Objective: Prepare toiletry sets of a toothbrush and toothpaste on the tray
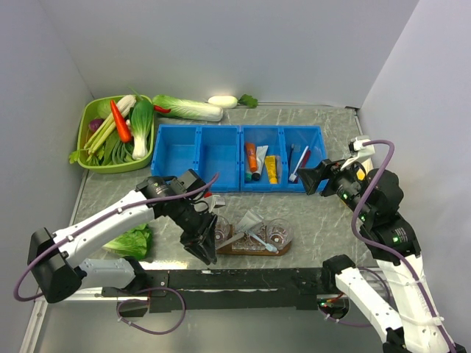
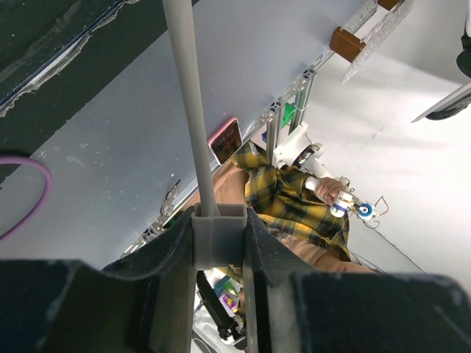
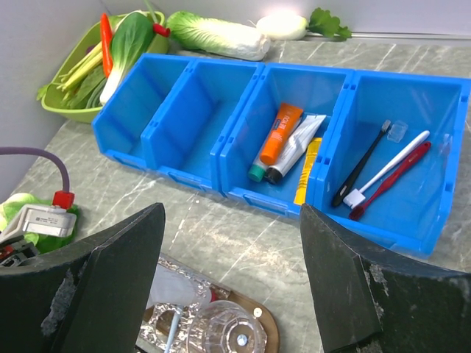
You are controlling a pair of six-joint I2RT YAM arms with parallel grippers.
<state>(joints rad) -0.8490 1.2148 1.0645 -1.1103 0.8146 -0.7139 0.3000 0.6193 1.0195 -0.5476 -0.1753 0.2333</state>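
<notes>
The brown wooden tray (image 1: 254, 248) lies near the table's front; its rim also shows in the right wrist view (image 3: 268, 318). On it are two clear glass cups (image 1: 279, 234), a silvery toothpaste tube (image 1: 249, 220) and a light blue toothbrush (image 1: 262, 242). My left gripper (image 1: 205, 248) hangs at the tray's left end, shut on a grey toothbrush head (image 2: 190, 95) between its fingers (image 2: 219, 237). My right gripper (image 1: 315, 179) is open and empty, above the table in front of the blue bins. A white toothpaste tube (image 3: 298, 143) lies in the third bin.
Four blue bins (image 1: 199, 154) stand in a row. An orange tube (image 3: 280, 131) and a yellow tube (image 3: 307, 169) share the third bin. The fourth holds black, white and red toothbrushes (image 3: 386, 168). A green vegetable basket (image 1: 92, 118) sits back left, lettuce (image 1: 131, 241) front left.
</notes>
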